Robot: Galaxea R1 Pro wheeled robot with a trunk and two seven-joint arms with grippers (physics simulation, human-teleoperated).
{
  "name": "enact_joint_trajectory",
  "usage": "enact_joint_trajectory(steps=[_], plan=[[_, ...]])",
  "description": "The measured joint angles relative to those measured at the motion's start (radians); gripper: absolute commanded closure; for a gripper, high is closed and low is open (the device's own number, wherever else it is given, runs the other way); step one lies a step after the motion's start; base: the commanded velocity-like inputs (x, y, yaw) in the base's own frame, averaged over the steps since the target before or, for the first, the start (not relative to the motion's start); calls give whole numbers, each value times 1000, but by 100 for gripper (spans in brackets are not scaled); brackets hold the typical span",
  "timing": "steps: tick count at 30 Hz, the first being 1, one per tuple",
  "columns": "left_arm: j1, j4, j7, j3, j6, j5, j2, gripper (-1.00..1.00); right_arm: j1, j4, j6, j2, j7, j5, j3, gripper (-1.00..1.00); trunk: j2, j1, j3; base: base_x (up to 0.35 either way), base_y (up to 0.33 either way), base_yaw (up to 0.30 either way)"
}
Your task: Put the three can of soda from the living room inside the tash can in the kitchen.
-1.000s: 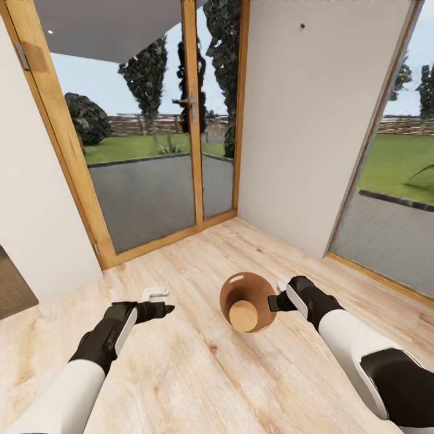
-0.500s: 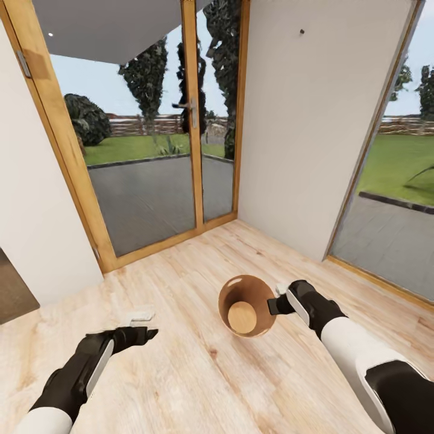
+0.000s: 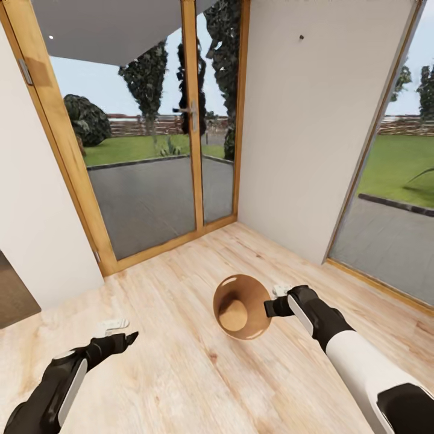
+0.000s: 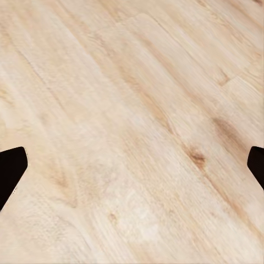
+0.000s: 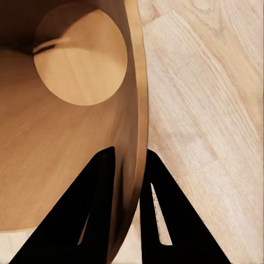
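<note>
The trash can point(image 3: 241, 307), copper-brown inside, hangs tilted above the wood floor with its mouth toward me. My right gripper point(image 3: 270, 306) is shut on its rim. In the right wrist view the two dark fingers point(image 5: 93, 209) stand astride the can's wall point(image 5: 60, 143), one inside and one outside. Nothing lies on the can's round bottom point(image 5: 80, 58). My left gripper point(image 3: 122, 333) is open and empty, low at the left over bare floor point(image 4: 132, 137). The soda cans are out of view.
Wood-framed glass doors point(image 3: 144, 181) stand ahead, with a white wall point(image 3: 301, 132) forming a corner behind the can. A second glass panel point(image 3: 392, 199) is at the right. A dark patch point(image 3: 12, 289) lies at the left edge.
My left arm has drawn back and down toward the lower left. The trash can has tilted and shifted slightly left in my right gripper.
</note>
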Motion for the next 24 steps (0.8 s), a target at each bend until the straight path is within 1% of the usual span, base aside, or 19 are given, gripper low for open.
enact_joint_trajectory(steps=[2, 6, 7, 10, 11, 12, 18, 22, 24], plan=[[17, -23, 0, 6, -12, 0, 0, -100, 6, -2, 0, -1, 2, -11, 2, 100, 14, -8, 6, 0, 0, 0], [52, -73, 1, 13, -44, 0, -1, -100, 17, -4, -1, -6, 0, 1, 3, 100, 42, -23, 19, 0, 0, 0], [69, -96, 3, 16, -57, 0, -1, -100, 20, -7, -1, -10, 1, -4, 4, 100, 49, -27, 22, 0, 0, 0], [91, -123, 6, 27, -69, 0, -1, -100, 22, -12, -1, -18, 1, -2, 5, 100, 70, -38, 31, 0, 0, 0], [96, -128, 6, 33, -72, 0, -2, -100, 23, -13, -1, -20, 1, -1, 5, 100, 77, -42, 35, 0, 0, 0], [104, -136, 6, 49, -76, 0, -2, -100, 25, -15, -1, -23, 2, -3, 5, 100, 84, -46, 38, 0, 0, 0], [121, -150, 0, 104, -111, 0, -7, -100, 53, -31, -9, -31, 2, -2, 5, 100, 126, -69, 56, 0, 0, 0], [136, -148, -1, 124, -140, -1, -9, -100, 83, -72, -37, -43, 4, -9, 5, 100, 154, -84, 69, 0, 0, 0], [141, -148, -1, 129, -149, -1, -10, -100, 104, -101, -46, -51, 3, -2, 5, 100, 168, -92, 75, 0, 0, 0]])
